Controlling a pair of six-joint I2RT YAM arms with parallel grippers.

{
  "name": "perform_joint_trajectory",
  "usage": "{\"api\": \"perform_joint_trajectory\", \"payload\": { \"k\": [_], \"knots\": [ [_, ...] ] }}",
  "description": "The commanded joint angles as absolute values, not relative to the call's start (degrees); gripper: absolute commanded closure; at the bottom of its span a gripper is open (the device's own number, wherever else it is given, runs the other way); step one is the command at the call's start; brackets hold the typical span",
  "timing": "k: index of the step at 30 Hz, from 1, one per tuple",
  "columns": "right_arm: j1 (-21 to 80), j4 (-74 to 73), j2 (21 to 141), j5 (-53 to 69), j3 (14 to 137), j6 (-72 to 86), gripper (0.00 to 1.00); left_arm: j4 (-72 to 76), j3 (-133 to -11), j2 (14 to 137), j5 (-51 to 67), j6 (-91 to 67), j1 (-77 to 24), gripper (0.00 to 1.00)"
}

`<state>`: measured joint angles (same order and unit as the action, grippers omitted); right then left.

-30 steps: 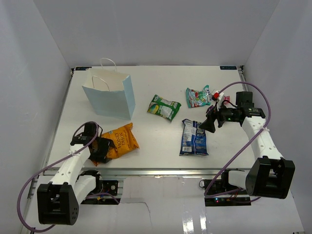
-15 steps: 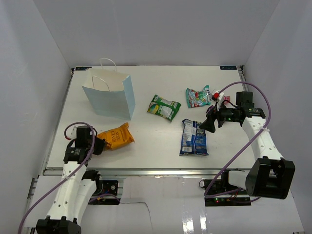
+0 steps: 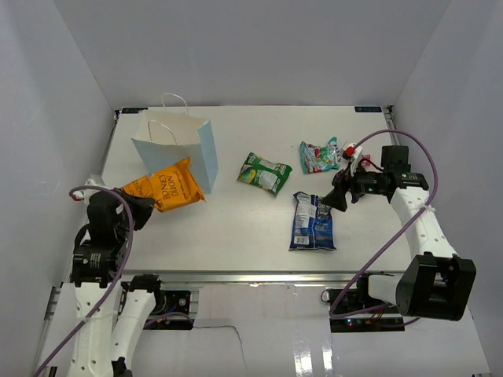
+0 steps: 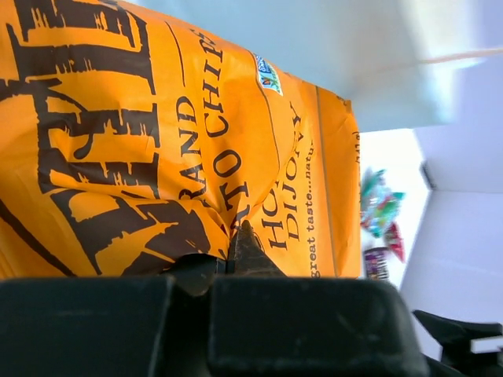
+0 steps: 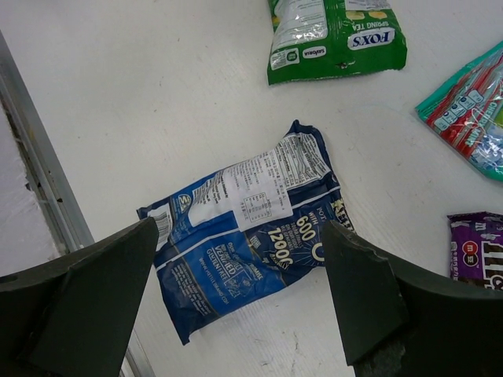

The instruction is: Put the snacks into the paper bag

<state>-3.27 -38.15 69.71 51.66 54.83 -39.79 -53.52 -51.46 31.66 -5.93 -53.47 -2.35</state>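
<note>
The left claw (image 3: 138, 209), pinching the orange chip bag (image 3: 163, 184) by its near edge, holds it just ahead, seemingly against the front of the paper bag (image 3: 177, 148), so it should lift higher, above the opening, before releasing.

A white bench (image 3: 236, 236) stands inside a three-sided white enclosure. Behind it is a plain back wall (image 3: 251, 47), with the left wall (image 3: 47, 118) and the right wall (image 3: 460, 86) slanting outward in the overhead view. The light is soft and even (shadows on the bench top are faint). A metal rail (image 3: 259, 276) runs along the bench's near edge. Below the rail lies a glossy white surface (image 3: 275, 349) that catches pale reflections.
</note>
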Motion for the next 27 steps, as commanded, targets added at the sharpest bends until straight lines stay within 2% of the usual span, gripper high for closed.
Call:
{"api": "perform_joint_trajectory", "payload": {
  "k": [1, 14, 19, 27],
  "knots": [
    [-3.3, -35.5, 69.9, 54.1, 57.4, -38.2, 0.10, -53.5, -58.7, 32.6, -6.7, -50.3, -2.3, 1.00],
    [-3.3, -33.0, 71.5, 55.0, 58.2, -36.4, 0.10, -53.2, -86.2, 41.6, 5.3, -43.9, -2.3, 1.00],
    [-3.3, -32.2, 72.1, 55.5, 58.6, -35.4, 0.10, -51.1, -95.5, 51.0, 6.2, -41.1, -2.3, 1.00],
    [-3.3, -31.6, 71.9, 55.8, 58.5, -35.4, 0.10, -40.4, -102.2, 62.4, 9.6, -23.7, -2.3, 1.00]
  ]
}}
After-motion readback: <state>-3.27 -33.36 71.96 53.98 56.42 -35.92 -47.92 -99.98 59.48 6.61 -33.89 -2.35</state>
